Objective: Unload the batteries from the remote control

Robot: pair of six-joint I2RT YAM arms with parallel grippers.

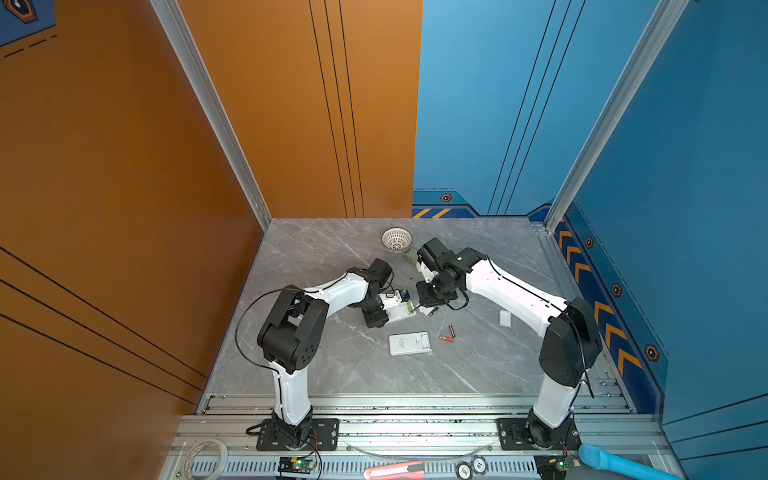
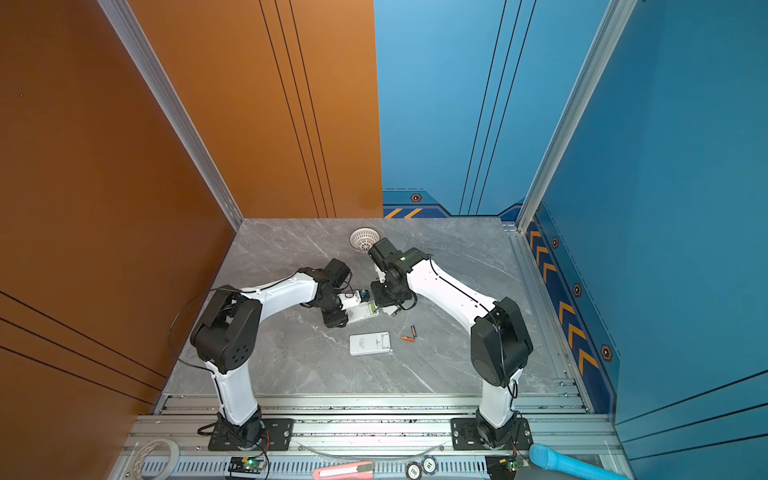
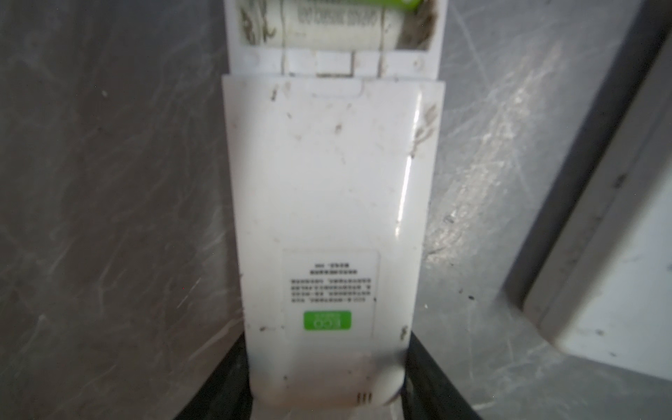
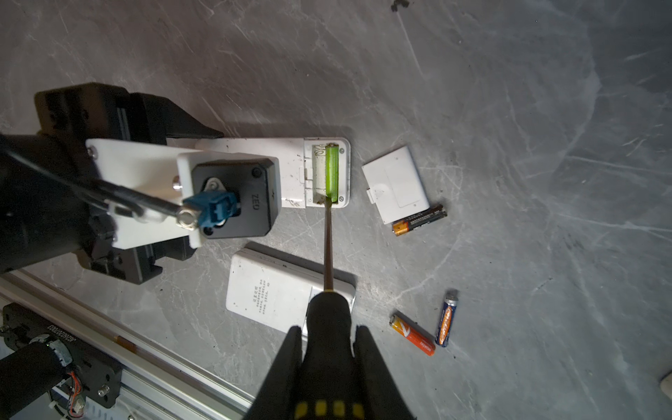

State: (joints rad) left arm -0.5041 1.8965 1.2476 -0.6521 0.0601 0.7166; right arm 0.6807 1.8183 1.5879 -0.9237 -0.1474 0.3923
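Grey marble tabletop (image 4: 509, 109): the remote control (image 4: 291, 171), mid-frame, was clamped by the left gripper (image 3: 325, 345); a screwdriver (image 4: 328, 247), gripped by the right gripper (image 4: 329, 338), was set against one green battery (image 4: 331, 171) not yet removed. Three batteries (image 4: 412, 334) were seen freed, lower right.

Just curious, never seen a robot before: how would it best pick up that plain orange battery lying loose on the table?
Probably from straight above, jaws closing across its thin width near the gold-capped end. The orange battery lies flat on the table, so only its long sides are free, and its other end is crowded by the blue-and-orange battery.
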